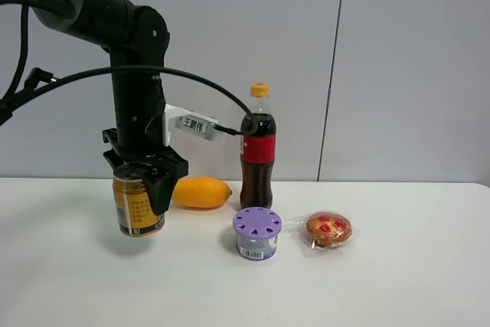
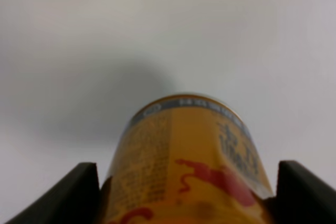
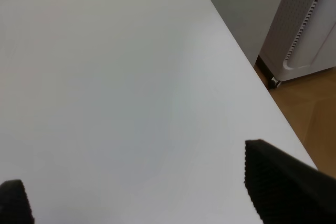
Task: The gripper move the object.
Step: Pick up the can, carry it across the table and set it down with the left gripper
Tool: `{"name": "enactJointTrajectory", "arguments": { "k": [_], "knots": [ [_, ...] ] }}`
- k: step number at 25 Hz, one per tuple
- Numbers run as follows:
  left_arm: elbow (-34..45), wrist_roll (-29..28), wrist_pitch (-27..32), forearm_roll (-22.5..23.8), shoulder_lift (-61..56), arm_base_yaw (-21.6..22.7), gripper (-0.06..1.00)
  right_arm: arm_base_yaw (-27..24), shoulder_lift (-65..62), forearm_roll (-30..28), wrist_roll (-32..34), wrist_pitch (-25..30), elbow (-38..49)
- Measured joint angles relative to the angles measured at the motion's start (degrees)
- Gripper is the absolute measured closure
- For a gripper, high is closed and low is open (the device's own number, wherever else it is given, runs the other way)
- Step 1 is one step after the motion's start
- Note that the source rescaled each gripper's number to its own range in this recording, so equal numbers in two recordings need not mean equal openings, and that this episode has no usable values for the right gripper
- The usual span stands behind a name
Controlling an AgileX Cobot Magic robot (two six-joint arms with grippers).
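My left gripper (image 1: pixel 141 188), a black claw on the black arm with a white tag (image 1: pixel 195 125), is shut on the gold-yellow drink can (image 1: pixel 138 210). It holds the can upright, a little above the white table (image 1: pixel 398 289), with a shadow below it. In the left wrist view the can (image 2: pixel 189 156) fills the space between the two black fingers (image 2: pixel 79 192) of the gripper (image 2: pixel 189 198). My right gripper (image 3: pixel 152 192) is open and empty over bare table near the table's edge. It does not show in the exterior high view.
A yellow fruit (image 1: pixel 200 192) lies just right of the can. A tall cola bottle (image 1: pixel 258 151) stands behind a purple-lidded round tub (image 1: pixel 257 233). A wrapped pastry (image 1: pixel 328 230) lies further right. A white appliance (image 3: pixel 310 24) stands on the floor past the table's edge.
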Motion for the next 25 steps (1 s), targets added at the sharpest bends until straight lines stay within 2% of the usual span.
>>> {"name": "enactJointTrajectory", "arguments": {
  "k": [5, 15, 25],
  "knots": [
    [-3.4, 0.0, 1.2, 0.1, -0.9, -0.6, 0.94, 0.0, 0.0, 0.0, 0.0, 0.0, 0.0],
    [-3.7, -0.1, 1.6, -0.1, -8.1, -4.7, 0.94, 0.0, 0.0, 0.0, 0.0, 0.0, 0.0],
    [-4.0, 1.4, 2.0, -1.2, -12.2, -14.4, 0.94, 0.0, 0.0, 0.0, 0.0, 0.0, 0.0]
  ]
}}
